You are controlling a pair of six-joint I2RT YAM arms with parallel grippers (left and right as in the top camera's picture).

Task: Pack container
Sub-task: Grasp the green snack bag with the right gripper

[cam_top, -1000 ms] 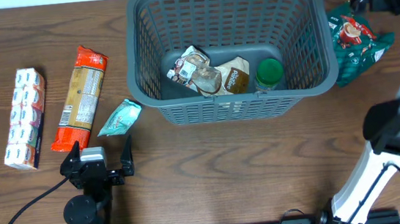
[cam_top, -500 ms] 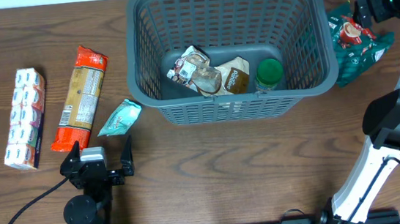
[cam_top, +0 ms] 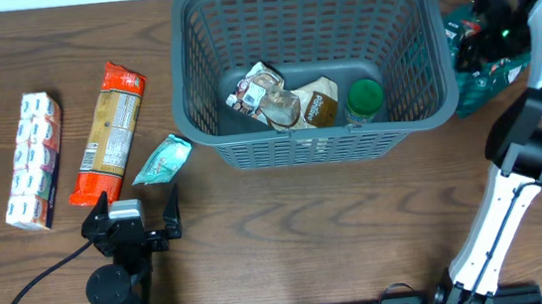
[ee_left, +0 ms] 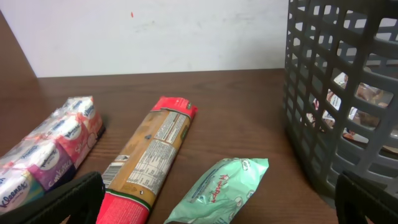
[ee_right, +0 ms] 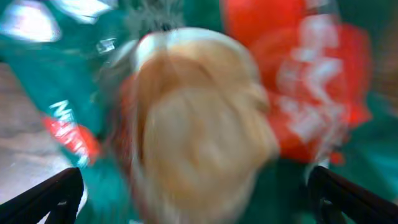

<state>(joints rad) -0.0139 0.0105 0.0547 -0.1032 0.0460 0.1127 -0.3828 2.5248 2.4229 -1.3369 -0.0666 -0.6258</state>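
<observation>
In the container [cam_top: 311, 148], snack packets [cam_top: 284, 98], green-lidded jar [cam_top: 365, 96]

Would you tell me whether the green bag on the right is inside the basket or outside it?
Outside: the green bag lies on the table beside the container's right wall, under the right gripper.

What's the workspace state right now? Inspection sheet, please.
Surface: brown wood table.
Job's things: basket upright, holding snack packs and a green-lidded jar.
Clutter: tissue pack, pasta pack and mint pouch left of the basket; green bag right of it.
Claws: left claw open, near the mint pouch but apart from it; right claw open, close over the green bag, contact cannot be told.
Cables: black cable runs from the left arm across the table.
Surroundings: white wall behind the table.
</observation>
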